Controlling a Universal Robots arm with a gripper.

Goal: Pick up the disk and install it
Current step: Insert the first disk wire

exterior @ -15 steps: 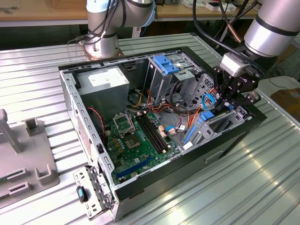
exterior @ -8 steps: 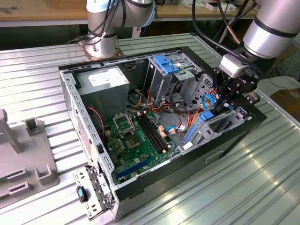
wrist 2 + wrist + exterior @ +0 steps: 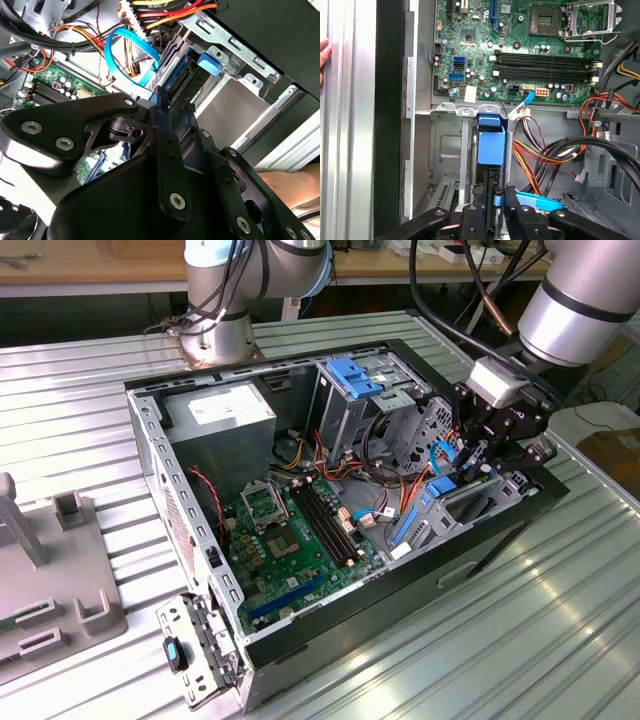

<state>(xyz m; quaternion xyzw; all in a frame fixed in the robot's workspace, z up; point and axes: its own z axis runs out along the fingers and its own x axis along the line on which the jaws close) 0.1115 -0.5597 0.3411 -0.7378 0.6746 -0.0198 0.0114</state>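
The disk, grey metal in a bright blue carrier, stands on edge in the bay at the open computer case's corner, on the exterior view's right. My gripper reaches down into the case from above and is shut on the disk's upper edge. In the first wrist view the blue carrier runs down between the bay's metal rails, with my gripper pinching its near end. In the second wrist view the black fingers meet on the thin blue edge of the disk, and its far end sits inside the silver bay frame.
The motherboard lies in the case floor, with the power supply behind it. A drive cage with a blue latch stands at the back. Loose cables crowd beside the bay. A person's hand rests outside the case wall.
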